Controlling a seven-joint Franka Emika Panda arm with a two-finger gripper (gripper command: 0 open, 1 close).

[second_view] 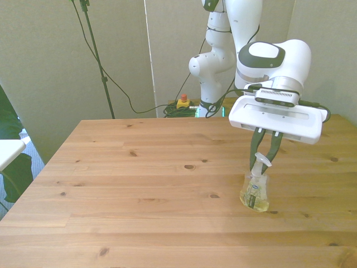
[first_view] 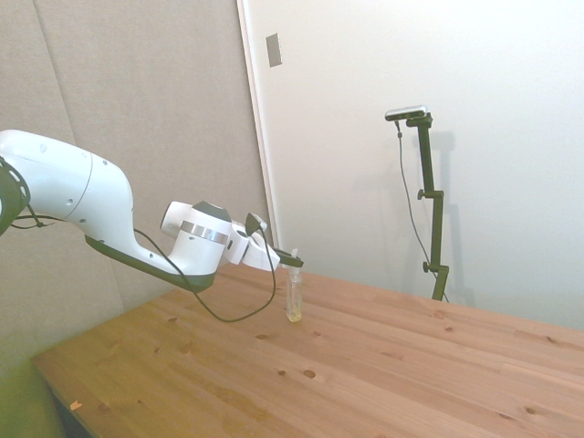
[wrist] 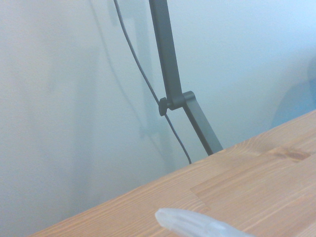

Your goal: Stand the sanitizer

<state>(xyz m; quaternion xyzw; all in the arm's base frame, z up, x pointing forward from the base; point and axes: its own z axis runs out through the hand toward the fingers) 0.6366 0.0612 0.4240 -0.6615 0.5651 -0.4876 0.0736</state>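
Sanitizer (second_view: pixel 255 191) stands upright on the table (second_view: pixel 139 184), light, slick, easily tipped; the gripper (second_view: pixel 264 158) seems nearly closed around its pump neck, the best hold.

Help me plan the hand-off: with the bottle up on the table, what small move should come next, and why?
Probably open the end effector and lift away. The sanitizer appears upright with its base on the wooden table, and the fingers close around its pump top, so releasing should leave it standing.
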